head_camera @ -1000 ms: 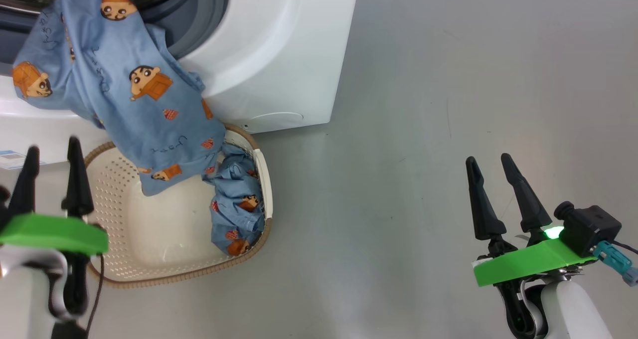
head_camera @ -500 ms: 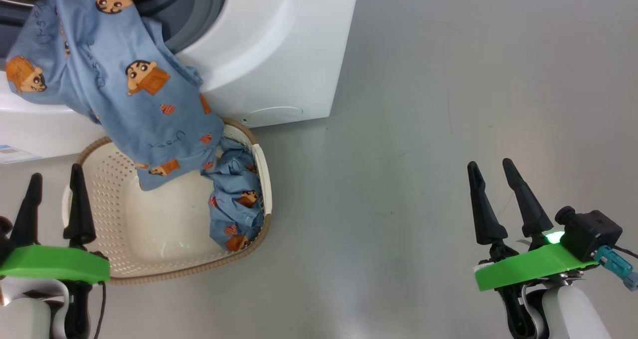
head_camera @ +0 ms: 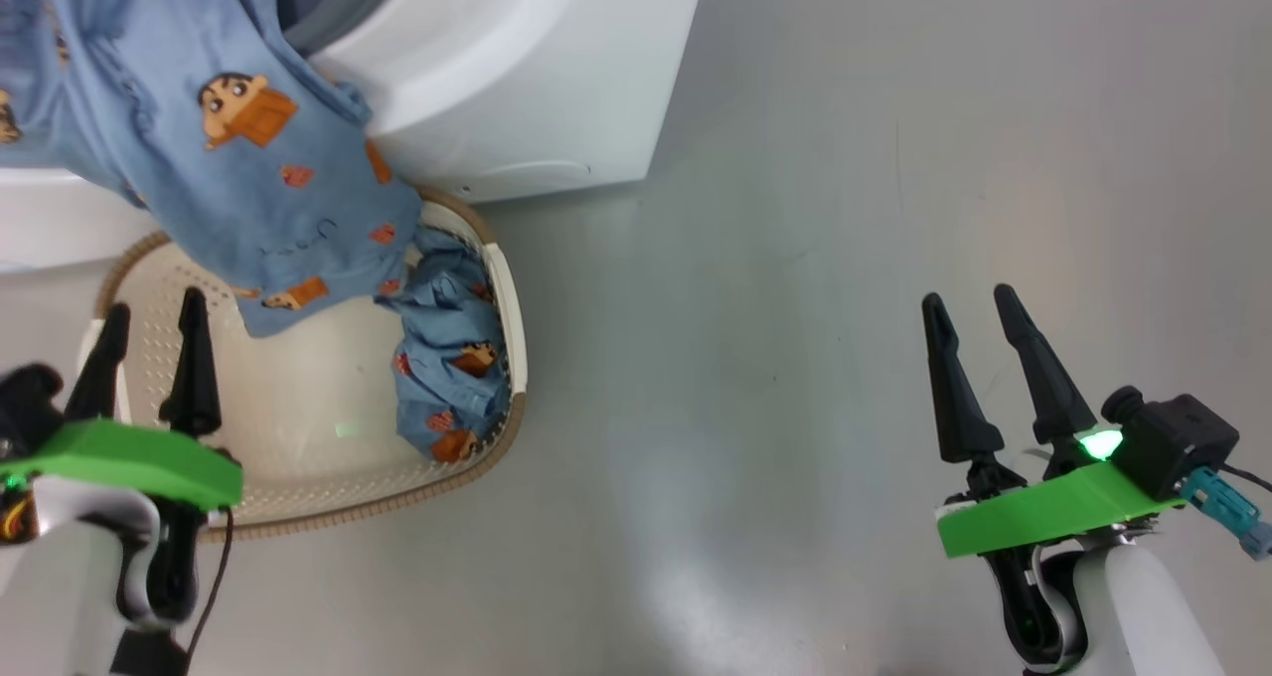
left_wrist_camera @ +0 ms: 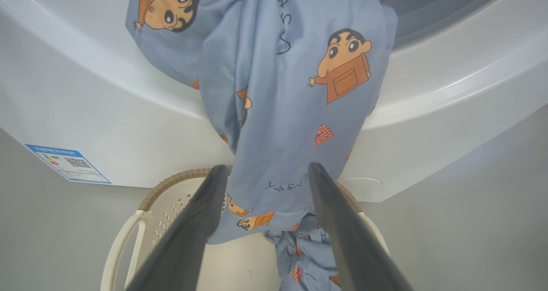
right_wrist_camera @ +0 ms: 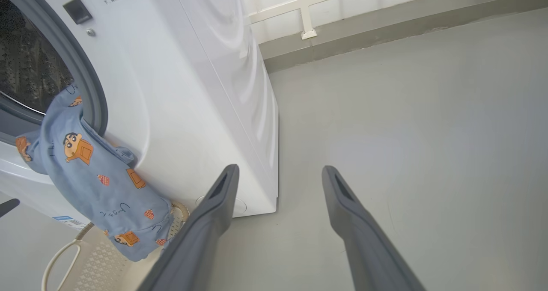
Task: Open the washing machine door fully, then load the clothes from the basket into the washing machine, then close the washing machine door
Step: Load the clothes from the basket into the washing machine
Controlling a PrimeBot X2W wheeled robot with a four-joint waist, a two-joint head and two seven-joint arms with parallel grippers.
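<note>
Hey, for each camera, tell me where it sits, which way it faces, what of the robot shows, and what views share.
Head view: on the head, facing down at floor, basket and washing machine; left gripper and right gripper show, both open.
Left wrist view: on the left wrist, along its fingers toward clothes draped from the machine's opening.
Right wrist view: on the right wrist, along its fingers toward the machine's corner, floor, wall.
Shared: all show draped clothes, machine, basket.
</note>
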